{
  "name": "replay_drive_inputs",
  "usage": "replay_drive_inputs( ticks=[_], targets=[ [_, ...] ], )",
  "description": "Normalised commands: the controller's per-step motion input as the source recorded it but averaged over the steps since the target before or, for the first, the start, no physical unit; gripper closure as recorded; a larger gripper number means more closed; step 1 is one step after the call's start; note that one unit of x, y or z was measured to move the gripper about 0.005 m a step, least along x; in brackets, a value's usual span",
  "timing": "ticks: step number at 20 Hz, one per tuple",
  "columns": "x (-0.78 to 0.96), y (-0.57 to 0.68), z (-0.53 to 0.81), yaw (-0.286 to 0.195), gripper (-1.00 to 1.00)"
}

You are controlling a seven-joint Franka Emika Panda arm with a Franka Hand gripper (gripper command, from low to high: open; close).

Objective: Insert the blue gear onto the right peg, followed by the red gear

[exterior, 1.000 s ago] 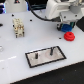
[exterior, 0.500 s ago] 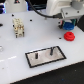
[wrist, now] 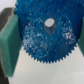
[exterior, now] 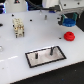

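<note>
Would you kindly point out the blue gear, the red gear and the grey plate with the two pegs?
blue gear (wrist: 46, 36): wrist view, toothed face beside the centre hole.
red gear (exterior: 69, 36): exterior view, top face.
grey plate (exterior: 42, 57): exterior view, bare surface between the pegs.

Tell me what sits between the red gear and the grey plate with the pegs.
Nothing: in the exterior view the stretch of white table between the red gear and the grey plate is bare.
</note>
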Motion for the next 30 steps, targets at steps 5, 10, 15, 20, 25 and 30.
replay_drive_inputs(
  ticks=[5, 10, 15, 20, 25, 30],
  targets=[
    [0.67, -0.35, 0.36, 0.0, 1.0],
    [0.76, -0.31, 0.27, 0.0, 1.0],
    [0.8, -0.28, 0.26, 0.0, 1.0],
    [0.75, -0.29, 0.22, 0.0, 1.0],
    [0.67, -0.33, 0.15, 0.0, 1.0],
    [0.58, -0.29, 0.05, 0.0, 1.0]
  ],
)
